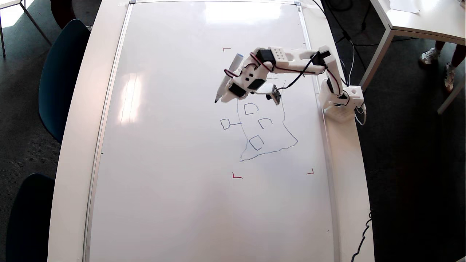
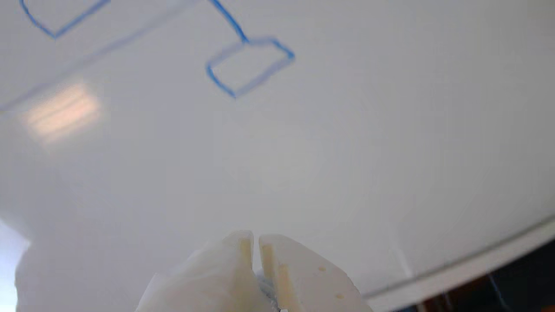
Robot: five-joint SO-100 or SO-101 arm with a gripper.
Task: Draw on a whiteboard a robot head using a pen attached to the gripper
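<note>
The whiteboard point(image 1: 174, 145) fills most of the overhead view. The robot head point(image 1: 269, 152) is drawn right of centre as a wobbly outline holding three small boxes, with a small box on a stalk point(image 1: 225, 123) at its left. In the wrist view that box point(image 2: 249, 65) shows as a blue four-sided outline at the top. The pen point(image 1: 228, 76) is fixed along the side of my gripper point(image 1: 226, 97), blue cap up and dark tip down at the board, just up-left of the outline. I cannot tell whether the tip touches. The fingers point(image 2: 243, 247) are shut with nothing between them; the pen is out of the wrist view.
The arm's base point(image 1: 342, 105) stands on the white table rim at the board's right edge. Red corner marks point(image 1: 236, 176) frame the drawing. Dark chairs point(image 1: 62, 72) sit along the left side. Another white table point(image 1: 418, 18) and a person's feet point(image 1: 431, 54) are at top right.
</note>
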